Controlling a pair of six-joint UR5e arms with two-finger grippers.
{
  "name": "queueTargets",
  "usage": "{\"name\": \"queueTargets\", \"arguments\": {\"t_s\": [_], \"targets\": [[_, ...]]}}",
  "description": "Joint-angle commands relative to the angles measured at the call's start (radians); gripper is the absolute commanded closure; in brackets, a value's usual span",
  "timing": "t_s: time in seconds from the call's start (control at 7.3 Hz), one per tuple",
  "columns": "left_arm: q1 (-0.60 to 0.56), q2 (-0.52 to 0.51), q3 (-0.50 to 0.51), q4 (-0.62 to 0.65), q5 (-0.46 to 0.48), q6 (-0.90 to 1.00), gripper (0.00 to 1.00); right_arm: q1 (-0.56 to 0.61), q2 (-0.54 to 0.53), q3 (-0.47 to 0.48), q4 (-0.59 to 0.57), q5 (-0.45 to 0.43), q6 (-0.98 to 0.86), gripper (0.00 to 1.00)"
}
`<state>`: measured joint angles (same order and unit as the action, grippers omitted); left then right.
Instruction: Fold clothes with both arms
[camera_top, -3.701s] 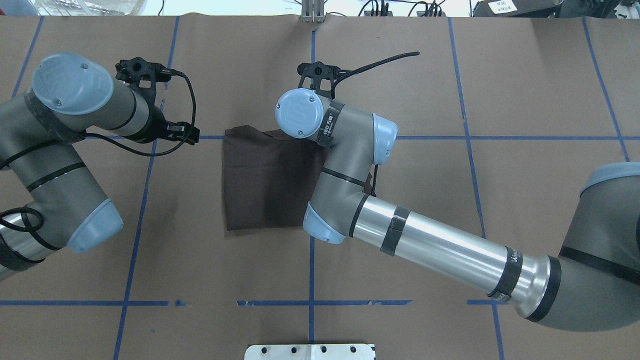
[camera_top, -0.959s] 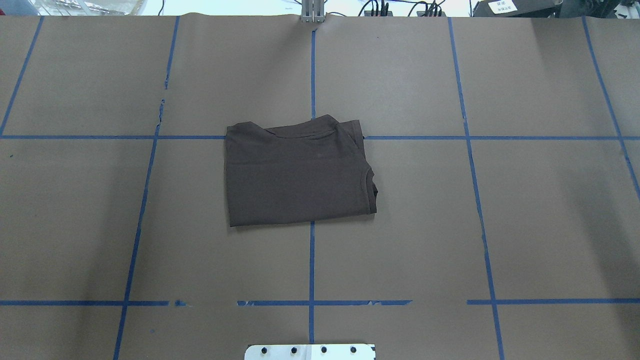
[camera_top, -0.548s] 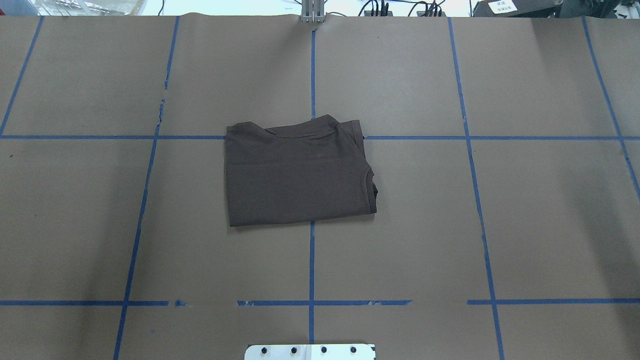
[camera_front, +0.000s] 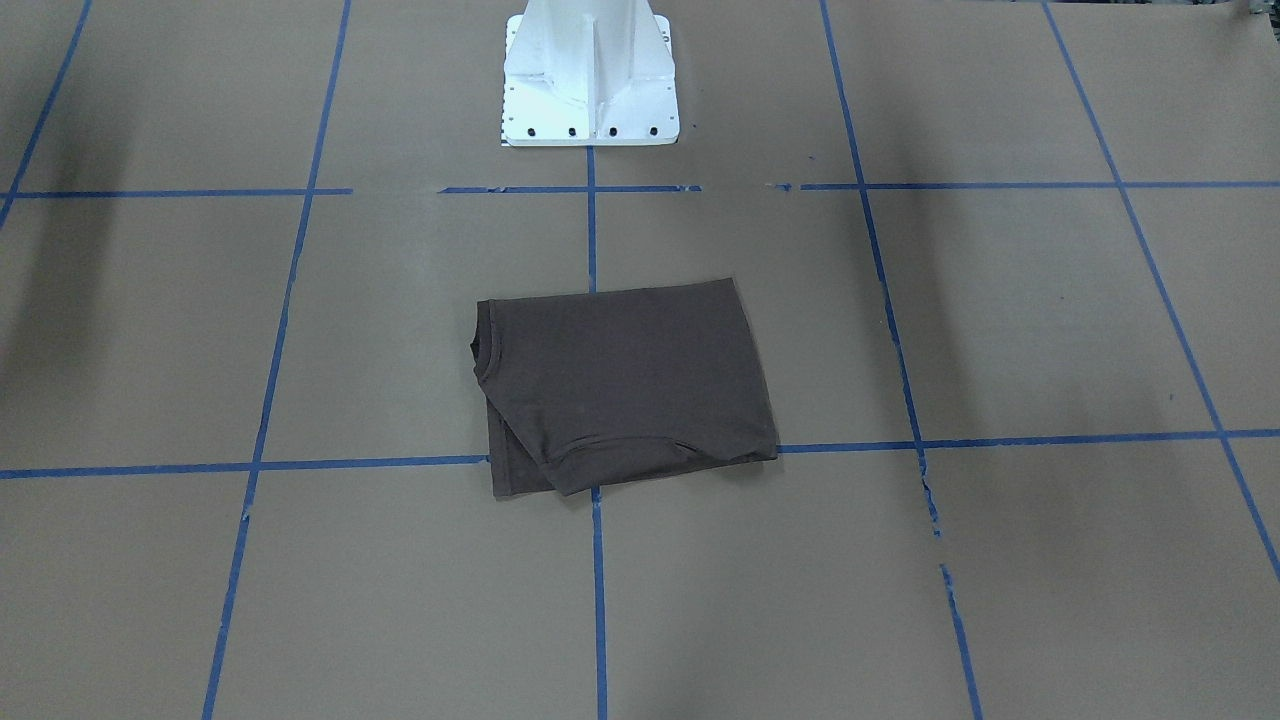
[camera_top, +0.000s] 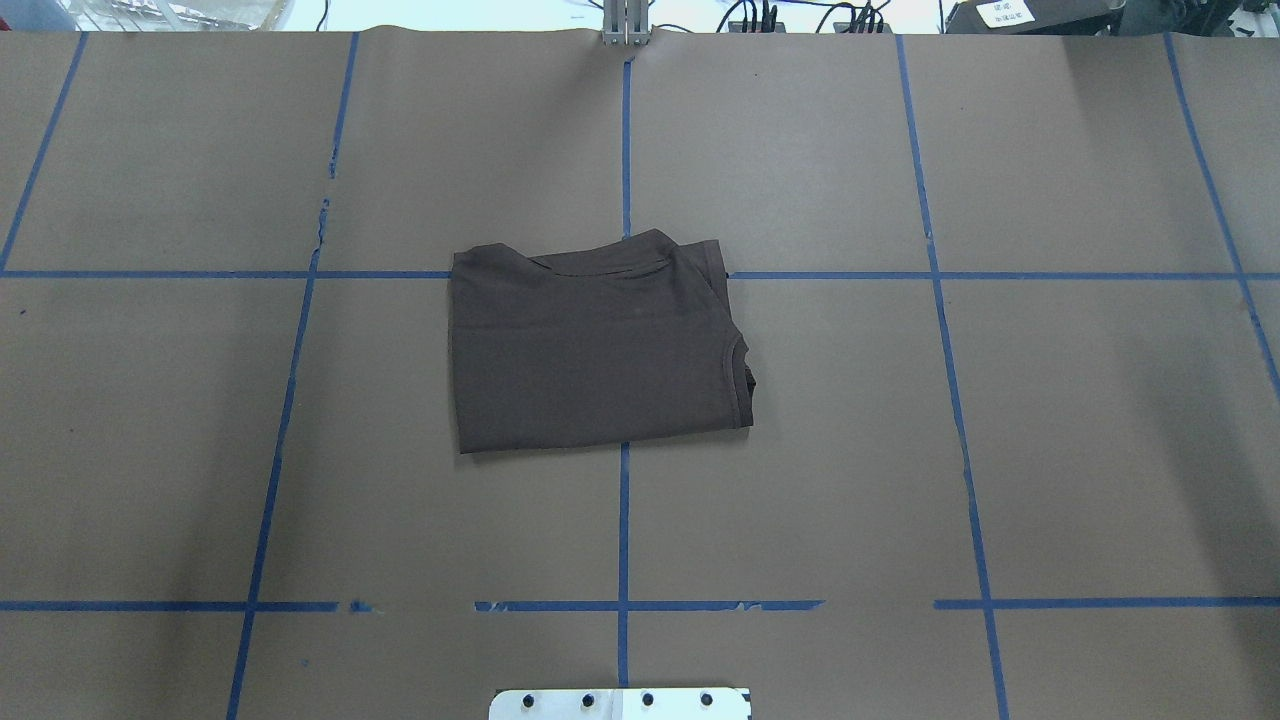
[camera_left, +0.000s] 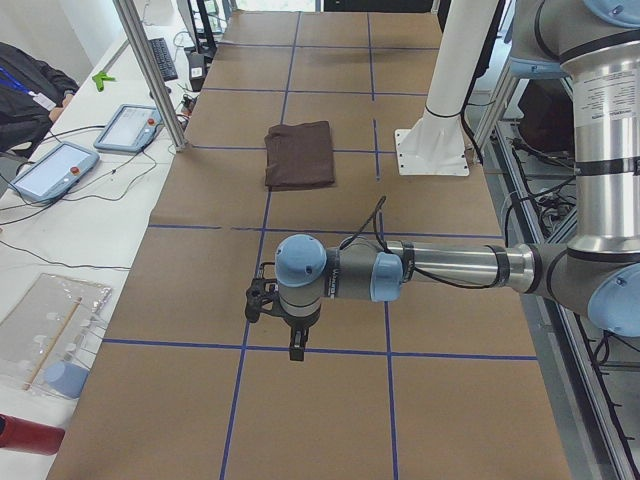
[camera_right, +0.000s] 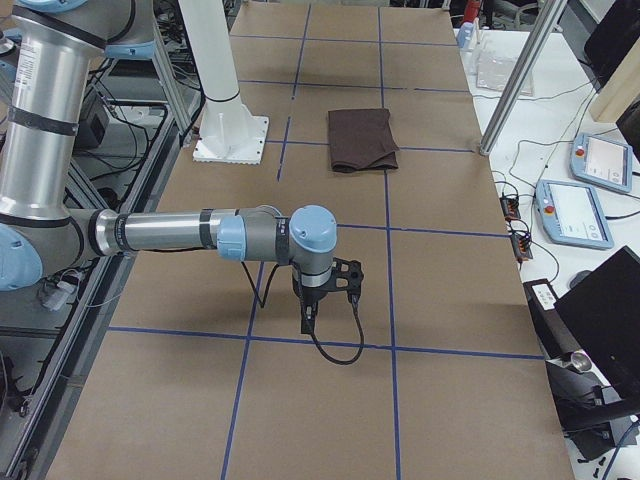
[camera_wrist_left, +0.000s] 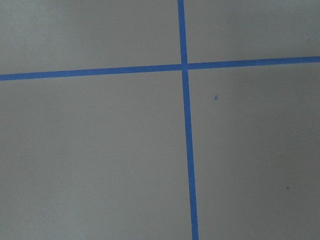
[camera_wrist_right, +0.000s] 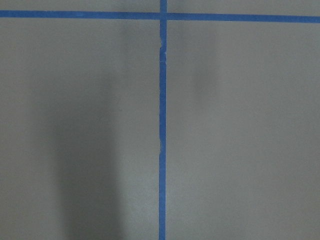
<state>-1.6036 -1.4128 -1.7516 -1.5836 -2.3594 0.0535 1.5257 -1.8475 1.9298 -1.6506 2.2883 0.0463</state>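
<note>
The left pincer (camera_left: 296, 350) hangs pointing down over the desk (camera_top: 1050, 450) near the desk's end on the robot's left, above a crossing of blue tape (camera_wrist_left: 184, 66) lines. It shows only from the side, so I cannot tell whether it is spread or pressed together. The right pincer (camera_right: 307, 322) hangs the same way near the opposite end, fingers down close to a tape line. Its state cannot be told either. Each wrist camera sees only brown paper and tape. Behind them the left arm (camera_left: 440, 268) and the right arm (camera_right: 170, 232) stretch out level above the desk, well apart from the cloth. The dark brown T-shirt (camera_top: 595, 345) lies folded into a rough rectangle in the middle of the desk, flat on the paper, touched by neither pincer. It covers a tape crossing out in front of the white pedestal (camera_front: 588, 70). Its ribbed collar (camera_top: 741, 375) sits at the edge toward the robot's right.
</note>
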Motion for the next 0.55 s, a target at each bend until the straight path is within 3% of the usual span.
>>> {"name": "queueTargets", "arguments": {"t_s": [0.0,0.41], "targets": [[0.001,0.0,0.003,0.002,0.008,-0.001,0.0,-0.001,0.001,0.0,0.0,0.0,0.0,0.0],[0.001,0.003,0.011,0.001,0.006,-0.001,0.0,0.001,0.004,0.0,0.0,0.002,0.001,0.0]]}}
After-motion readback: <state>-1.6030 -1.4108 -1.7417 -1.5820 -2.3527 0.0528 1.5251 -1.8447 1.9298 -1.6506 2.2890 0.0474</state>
